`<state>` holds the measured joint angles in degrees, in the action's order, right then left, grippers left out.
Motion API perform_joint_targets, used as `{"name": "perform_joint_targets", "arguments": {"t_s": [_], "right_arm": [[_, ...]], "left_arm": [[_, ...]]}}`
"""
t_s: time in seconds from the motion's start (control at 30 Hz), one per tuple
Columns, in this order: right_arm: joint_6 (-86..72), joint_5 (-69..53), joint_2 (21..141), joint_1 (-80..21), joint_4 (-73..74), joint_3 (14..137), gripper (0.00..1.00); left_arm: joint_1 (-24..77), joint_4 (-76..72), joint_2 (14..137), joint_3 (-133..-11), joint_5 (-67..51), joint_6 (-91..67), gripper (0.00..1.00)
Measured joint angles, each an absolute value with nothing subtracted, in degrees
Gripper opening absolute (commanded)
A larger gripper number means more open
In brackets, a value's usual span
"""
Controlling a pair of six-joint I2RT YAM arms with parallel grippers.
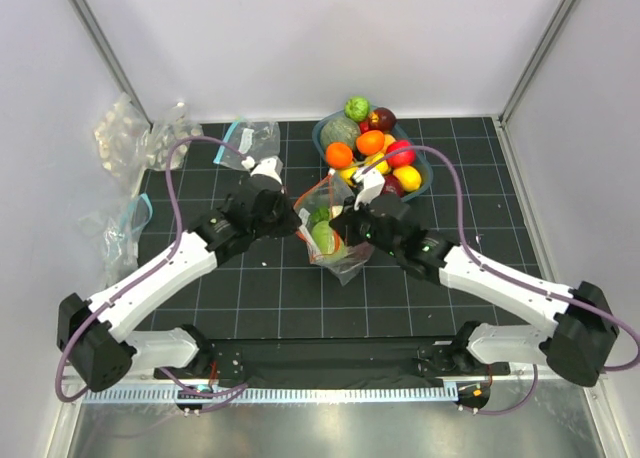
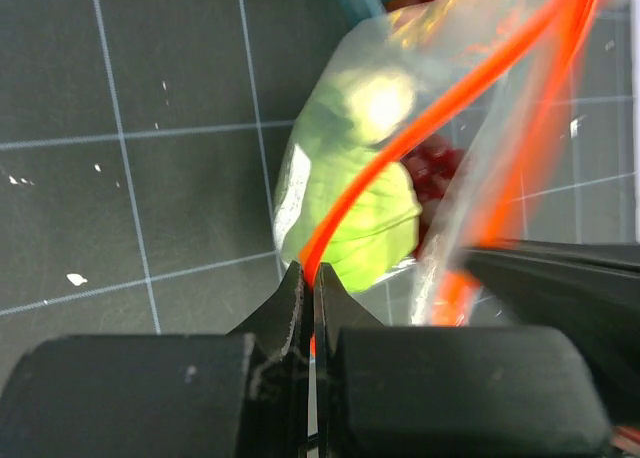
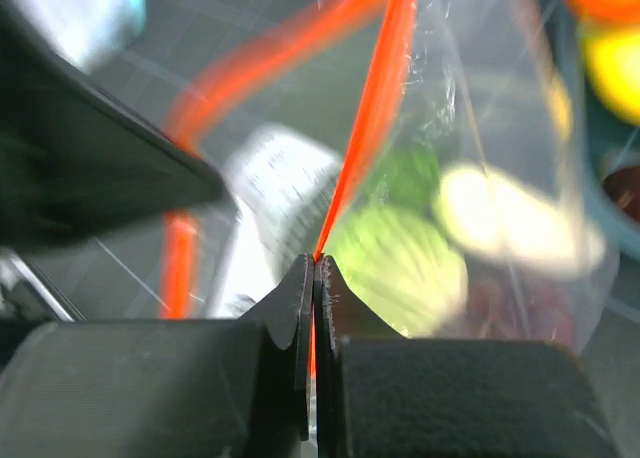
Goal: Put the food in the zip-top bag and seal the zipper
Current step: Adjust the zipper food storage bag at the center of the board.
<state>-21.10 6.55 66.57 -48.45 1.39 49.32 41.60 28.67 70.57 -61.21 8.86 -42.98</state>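
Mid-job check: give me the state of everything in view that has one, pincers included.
zip-top bag: mouth open, food inside.
zipper: unsealed, strips apart.
left pincer: shut on zipper.
right pincer: shut on zipper.
green cabbage: inside the bag.
bowl: holds several fruits.

Overhead camera looks down; wrist cameras share the bag (image 1: pixel 341 264) close-up.

Bright, even light overhead, soft shadows; wrist views blur badly, glare on the zip-top bag (image 2: pixel 385 103).
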Motion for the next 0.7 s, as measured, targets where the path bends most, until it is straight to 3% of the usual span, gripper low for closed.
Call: {"name": "perform_joint_targets", "arguments": {"t_s": [0.4,0.47,0.53,0.7], "right_arm": [[-21.3,7.3,64.1,-49.1,2.7,47.7,0.04],[-21.6,7.7,66.8,-49.1,3.7,49.4,0.14],[-21.7,8.0,70.5,-49.2,4.4,51.5,0.31],[-22.2,8.9,75.5,-49.2,6.2,52.1,0.48]], "left_arm": [[42.3,32.0,50.7,-60.3,27.0,-43.0,0.00],[42.8,31.9,50.2,-60.2,28.7,-43.0,0.00],[43.1,31.7,52.2,-60.2,29.0,-42.8,0.00],[43.1,31.2,65.0,-61.0,28.3,-42.5,0.00]]}}
